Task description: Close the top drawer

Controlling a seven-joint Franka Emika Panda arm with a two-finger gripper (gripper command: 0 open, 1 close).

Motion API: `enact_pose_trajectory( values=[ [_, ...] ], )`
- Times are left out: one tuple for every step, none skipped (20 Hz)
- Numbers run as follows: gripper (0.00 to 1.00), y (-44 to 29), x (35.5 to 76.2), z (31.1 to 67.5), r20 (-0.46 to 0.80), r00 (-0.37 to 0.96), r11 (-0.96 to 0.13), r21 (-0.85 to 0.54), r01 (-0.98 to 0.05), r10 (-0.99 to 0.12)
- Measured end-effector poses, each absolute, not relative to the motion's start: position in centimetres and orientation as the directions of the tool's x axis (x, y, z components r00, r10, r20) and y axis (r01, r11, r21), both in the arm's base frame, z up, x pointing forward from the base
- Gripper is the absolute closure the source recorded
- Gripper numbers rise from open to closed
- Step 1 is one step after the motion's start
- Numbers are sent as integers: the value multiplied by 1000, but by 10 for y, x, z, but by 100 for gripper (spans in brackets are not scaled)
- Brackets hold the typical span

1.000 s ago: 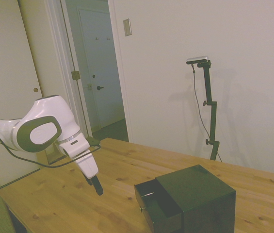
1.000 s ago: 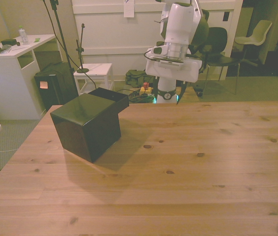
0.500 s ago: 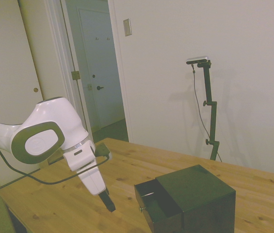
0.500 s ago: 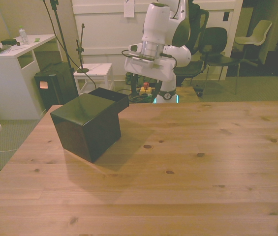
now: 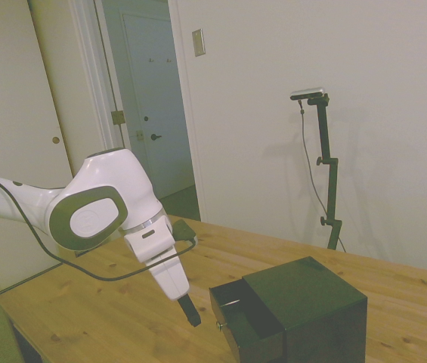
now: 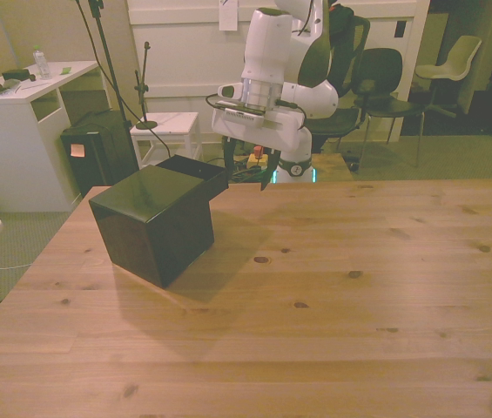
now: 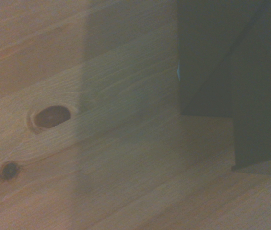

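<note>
Black top drawer [image 5: 237, 311] – open | hand [image 5: 191, 314] near (grip state unclear)

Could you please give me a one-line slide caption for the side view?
White arm's hand poised beside the open top drawer of the black cabinet on a wooden table.

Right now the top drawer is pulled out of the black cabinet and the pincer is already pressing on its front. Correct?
Not quite. The top drawer is pulled out of the black cabinet, but the pincer is not pressing on its front: the side view shows it beside the drawer, with a gap of bare table between them.
</note>
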State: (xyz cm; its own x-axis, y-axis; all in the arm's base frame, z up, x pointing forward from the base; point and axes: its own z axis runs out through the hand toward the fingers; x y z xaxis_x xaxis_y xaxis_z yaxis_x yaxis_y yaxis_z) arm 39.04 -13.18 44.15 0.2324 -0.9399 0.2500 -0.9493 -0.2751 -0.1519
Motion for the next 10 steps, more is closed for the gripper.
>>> enact_pose_trajectory(
  values=[
    [100, -131, 391, 441, 250, 235, -278, -152, -948, -939],
    [100, -130, 391, 442, 250, 237, -280, -152, -948, -939],
    [100, -130, 392, 443, 251, 237, -280, -154, -948, -938],
    [100, -130, 393, 444, 253, 236, -280, -157, -947, -938],
    [100, -131, 392, 444, 252, 234, -279, -157, -947, -939],
    [100, -132, 392, 444, 252, 233, -277, -157, -948, -939],
    [100, -132, 392, 444, 251, 232, -276, -158, -948, -940],
    [100, -132, 391, 444, 250, 231, -274, -157, -949, -940],
    [100, -133, 390, 443, 250, 230, -273, -156, -949, -941],
    [100, -133, 389, 443, 249, 229, -272, -156, -949, -941]
  ],
)
